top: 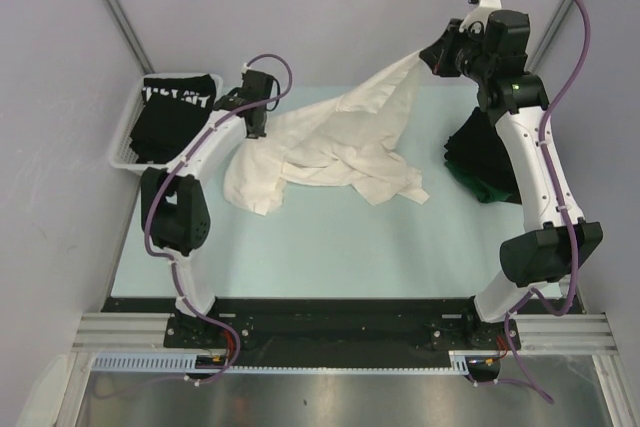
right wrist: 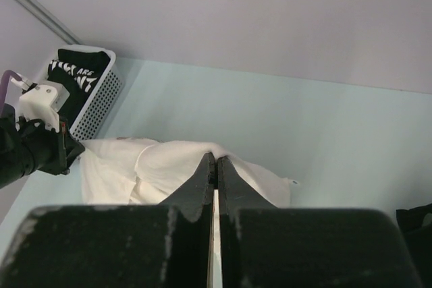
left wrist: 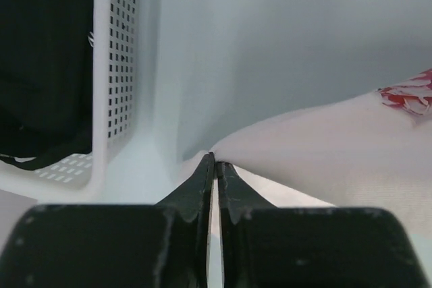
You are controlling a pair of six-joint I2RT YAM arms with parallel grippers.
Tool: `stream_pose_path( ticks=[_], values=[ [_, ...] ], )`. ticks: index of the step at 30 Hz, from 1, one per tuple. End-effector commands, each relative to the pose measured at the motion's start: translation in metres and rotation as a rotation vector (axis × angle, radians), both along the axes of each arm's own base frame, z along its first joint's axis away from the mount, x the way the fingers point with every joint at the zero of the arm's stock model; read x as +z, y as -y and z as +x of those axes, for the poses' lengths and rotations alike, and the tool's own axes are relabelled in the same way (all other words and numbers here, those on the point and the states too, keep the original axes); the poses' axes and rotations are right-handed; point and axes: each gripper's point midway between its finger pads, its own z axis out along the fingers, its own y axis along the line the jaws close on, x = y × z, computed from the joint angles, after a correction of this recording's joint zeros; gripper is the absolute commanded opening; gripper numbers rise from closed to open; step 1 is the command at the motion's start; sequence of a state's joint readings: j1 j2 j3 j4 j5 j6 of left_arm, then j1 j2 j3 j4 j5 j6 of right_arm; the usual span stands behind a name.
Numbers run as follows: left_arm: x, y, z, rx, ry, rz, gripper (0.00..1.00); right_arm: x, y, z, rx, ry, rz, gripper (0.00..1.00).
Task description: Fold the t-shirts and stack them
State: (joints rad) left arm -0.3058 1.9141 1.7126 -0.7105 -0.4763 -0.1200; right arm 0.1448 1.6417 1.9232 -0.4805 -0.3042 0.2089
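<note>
The white t-shirt [top: 330, 142] lies rumpled on the far half of the tabletop [top: 320, 247]. Its nearest folds are bunched around the middle, and the rest spreads toward the far edge. Near the right edge, beside the white t-shirt but apart from it, sits a pile of dark t-shirts [top: 480, 162]. They look black and dark green and are partly hidden under the right arm.

Farther back on the left, the left gripper [top: 257, 130] is down at the white t-shirt's left border. From the left wrist its fingers are pressed together, and the cloth [left wrist: 324, 146] runs right up to their tips [left wrist: 214, 158], so it appears to pinch the edge there. A patch of red print [left wrist: 405, 96] shows on the cloth at the right of that view.

In the far left corner stands the white mesh basket [top: 122, 137]. It holds a black t-shirt [top: 178, 97] with white lettering facing up. The left gripper is just beside the basket wall [left wrist: 115, 65].

Farthest back, above the far right corner, the right gripper [top: 437, 55] is raised off the tabletop and clamped on a corner of the white t-shirt. The cloth hangs from it in a stretched slope down to the rumpled part. From the right wrist the fingers are closed tight [right wrist: 216, 160] with a sliver of white between them. Below them lie the white t-shirt [right wrist: 169, 166] and the basket [right wrist: 101, 99].
</note>
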Motion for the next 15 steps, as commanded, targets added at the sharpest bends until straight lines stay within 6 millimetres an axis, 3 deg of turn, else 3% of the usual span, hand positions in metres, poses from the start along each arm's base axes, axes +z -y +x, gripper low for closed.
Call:
stream_pose_path(
  ticks=[1,2,4,6,7,8,10,15],
  values=[
    [0.04,0.012,-0.009,-0.057,0.066,-0.056,0.16,0.027,0.002,-0.008,0.0,0.078,0.013,0.0],
    [0.031,0.016,-0.015,-0.074,0.047,-0.063,0.19,0.025,0.002,-0.007,0.0,0.074,0.015,0.0],
    [0.038,0.022,-0.022,-0.1,0.067,-0.096,0.25,0.021,0.001,-0.006,0.0,0.067,0.022,0.0],
    [0.031,0.027,-0.034,-0.123,0.05,-0.107,0.28,0.018,0.001,-0.005,0.0,0.064,0.025,0.0],
    [0.039,0.029,-0.039,-0.131,0.078,-0.117,0.3,0.018,0.0,-0.005,0.001,0.066,0.028,0.0],
    [0.032,0.033,-0.048,-0.145,0.062,-0.113,0.31,0.017,0.0,-0.004,0.001,0.063,0.027,0.0],
    [0.039,0.04,-0.058,-0.174,0.08,-0.141,0.34,0.018,-0.001,-0.003,0.002,0.067,0.029,0.0],
    [0.008,0.049,-0.095,-0.207,-0.022,-0.135,0.36,0.018,-0.002,-0.002,0.004,0.068,0.034,0.0]
  ],
)
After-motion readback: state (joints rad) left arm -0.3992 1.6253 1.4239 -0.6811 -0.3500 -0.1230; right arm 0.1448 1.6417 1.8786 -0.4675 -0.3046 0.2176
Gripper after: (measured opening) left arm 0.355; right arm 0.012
